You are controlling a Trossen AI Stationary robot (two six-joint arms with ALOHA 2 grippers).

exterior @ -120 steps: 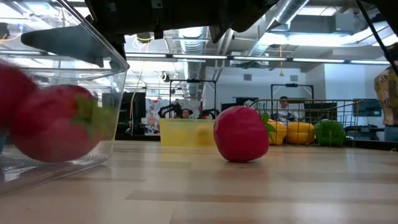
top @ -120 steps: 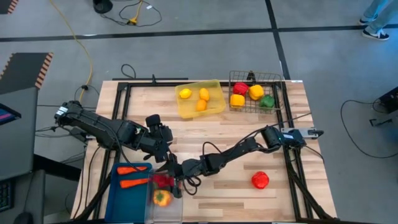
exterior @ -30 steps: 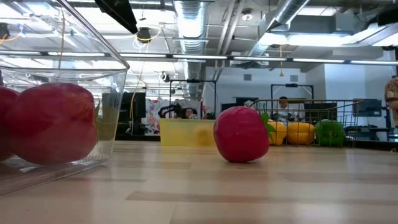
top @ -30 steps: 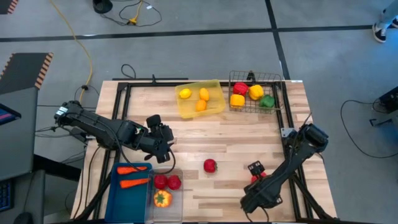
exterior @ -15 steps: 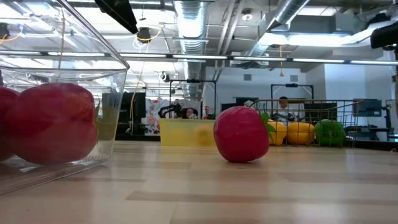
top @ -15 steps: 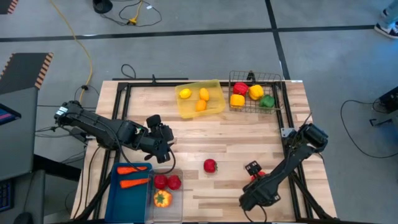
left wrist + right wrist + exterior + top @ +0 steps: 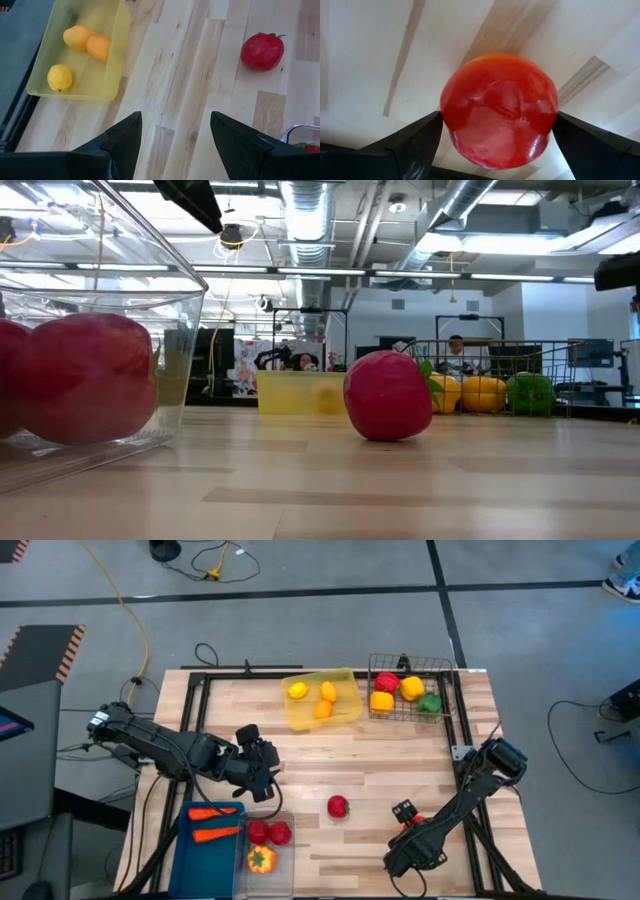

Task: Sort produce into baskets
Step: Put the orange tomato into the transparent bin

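A red round piece of produce [image 7: 499,111] lies on the table near its right front, mostly hidden under my right gripper in the high view [image 7: 414,824]. My right gripper [image 7: 500,145] is open and points down over it, one finger close on each side. My left gripper [image 7: 175,135] is open and empty, hovering by the clear bin [image 7: 268,858]. A red tomato [image 7: 338,806] lies loose mid-table; it also shows in the low view [image 7: 388,395] and the left wrist view [image 7: 262,51].
The clear bin holds two red tomatoes [image 7: 268,832] and a yellow-orange pepper [image 7: 260,859]. The blue bin [image 7: 186,850] holds carrots [image 7: 214,823]. At the far edge, the yellow tray [image 7: 345,710] holds a lemon and two oranges, and the wire basket [image 7: 410,664] holds peppers.
My right gripper has gone down over the red piece at the right front and a long way toward the table's right edge. The produce has stayed where it was.
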